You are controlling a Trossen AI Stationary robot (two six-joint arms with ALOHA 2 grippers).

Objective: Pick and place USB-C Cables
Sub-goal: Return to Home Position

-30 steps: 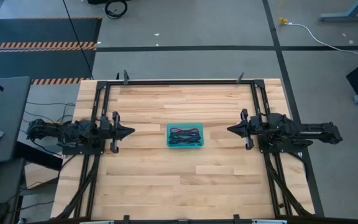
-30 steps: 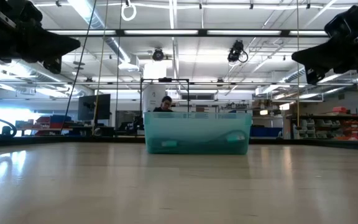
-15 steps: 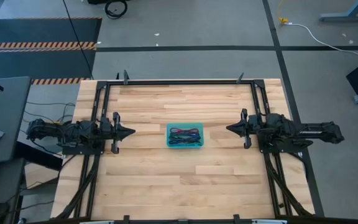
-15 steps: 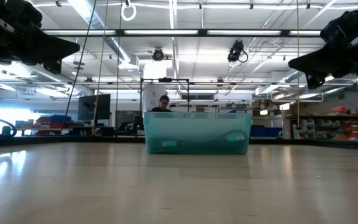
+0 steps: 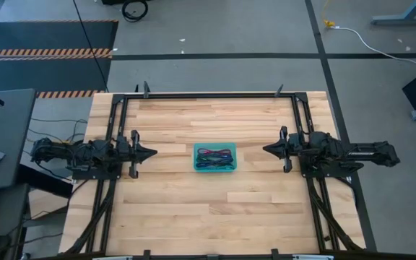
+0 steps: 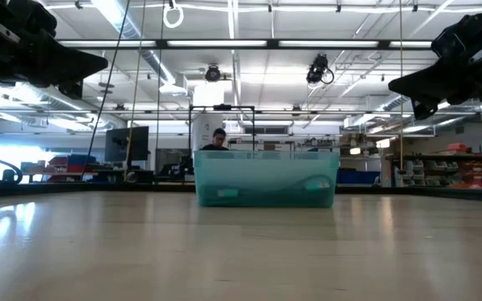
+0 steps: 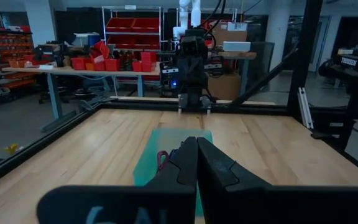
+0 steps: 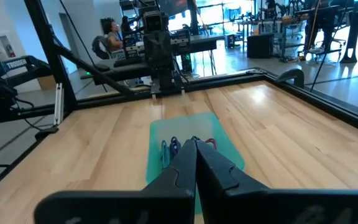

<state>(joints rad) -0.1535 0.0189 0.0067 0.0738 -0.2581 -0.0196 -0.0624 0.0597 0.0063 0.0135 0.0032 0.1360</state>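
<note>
We look down on a pale table of glued wooden strips, framed by black rails, with a workshop of shelves and benches beyond it. The translucent teal tray, a rectangular plastic bin with low walls, sits at the table's middle. The USB-C cables lie inside it as a tangle of thin coiled bundles. We make out maroon, purple and dark green strands but cannot count them singly. The left gripper hovers over bare wood well to one side of the tray, its two dark fingers pressed together on nothing. The right gripper mirrors it on the opposite side, likewise clenched and empty. Both point toward the tray, which lies between them, apart from each. A person shows far behind the tray.
</note>
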